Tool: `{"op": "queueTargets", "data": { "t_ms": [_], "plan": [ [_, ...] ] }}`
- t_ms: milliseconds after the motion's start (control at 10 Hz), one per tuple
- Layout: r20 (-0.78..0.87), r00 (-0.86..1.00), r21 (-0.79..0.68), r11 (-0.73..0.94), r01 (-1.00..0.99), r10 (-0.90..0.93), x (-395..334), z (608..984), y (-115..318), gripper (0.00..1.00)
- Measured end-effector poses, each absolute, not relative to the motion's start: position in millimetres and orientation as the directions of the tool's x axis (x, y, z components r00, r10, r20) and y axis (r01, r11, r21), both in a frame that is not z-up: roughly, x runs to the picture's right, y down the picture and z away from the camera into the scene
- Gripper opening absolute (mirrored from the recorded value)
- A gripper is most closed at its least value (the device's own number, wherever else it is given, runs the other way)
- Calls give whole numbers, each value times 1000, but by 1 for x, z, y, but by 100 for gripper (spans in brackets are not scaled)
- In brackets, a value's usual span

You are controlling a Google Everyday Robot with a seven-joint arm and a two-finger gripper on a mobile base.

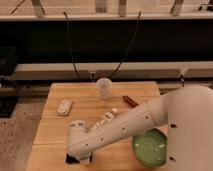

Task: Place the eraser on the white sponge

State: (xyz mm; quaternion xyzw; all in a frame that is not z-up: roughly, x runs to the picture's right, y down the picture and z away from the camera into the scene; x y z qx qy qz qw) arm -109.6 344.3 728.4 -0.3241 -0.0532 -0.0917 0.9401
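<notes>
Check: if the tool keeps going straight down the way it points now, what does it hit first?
Probably the eraser. The tool points down at the table's near-left edge, with the black block showing just under the wrist. Contact is hidden, so depth is unclear.
</notes>
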Motion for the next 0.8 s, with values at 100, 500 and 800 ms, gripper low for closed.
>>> {"op": "queueTargets", "data": {
  "t_ms": [100,500,800],
  "plan": [
    [165,977,-594,777,208,-136,-113,722,342,0],
    [187,974,-583,783,217,-131,-123,707,329,0],
    [201,966,-584,772,252,-164,-137,706,311,0]
  ]
}}
